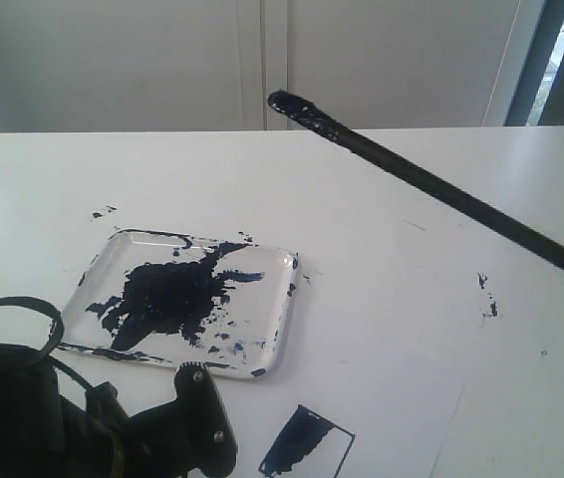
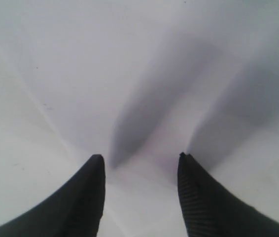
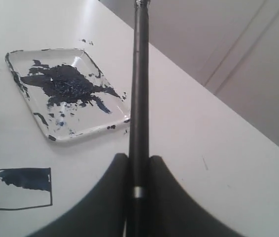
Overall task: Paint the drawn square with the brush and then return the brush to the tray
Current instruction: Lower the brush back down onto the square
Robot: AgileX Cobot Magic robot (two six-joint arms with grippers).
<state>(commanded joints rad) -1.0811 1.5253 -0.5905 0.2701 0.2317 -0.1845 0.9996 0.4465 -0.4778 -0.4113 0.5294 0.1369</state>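
Note:
My right gripper [image 3: 139,159] is shut on the brush [image 3: 139,94], whose long black handle runs up between the fingers. In the exterior view the brush [image 1: 431,187] slants up from the right edge, its paint-soaked tip [image 1: 290,104] high above the table. The tray [image 1: 187,299] lies at centre left with a big dark blue blotch; it also shows as the tray [image 3: 60,91] in the right wrist view. The drawn square [image 1: 307,443] sits near the front edge, half smeared blue, and again as the drawn square [image 3: 23,188]. My left gripper [image 2: 138,160] is open over bare white table.
Small paint specks [image 1: 487,297] dot the white table at the right, and others [image 1: 103,212] lie behind the tray. The left arm's black body [image 1: 83,423] fills the front left corner. A pale wall [image 1: 262,60] stands behind the table.

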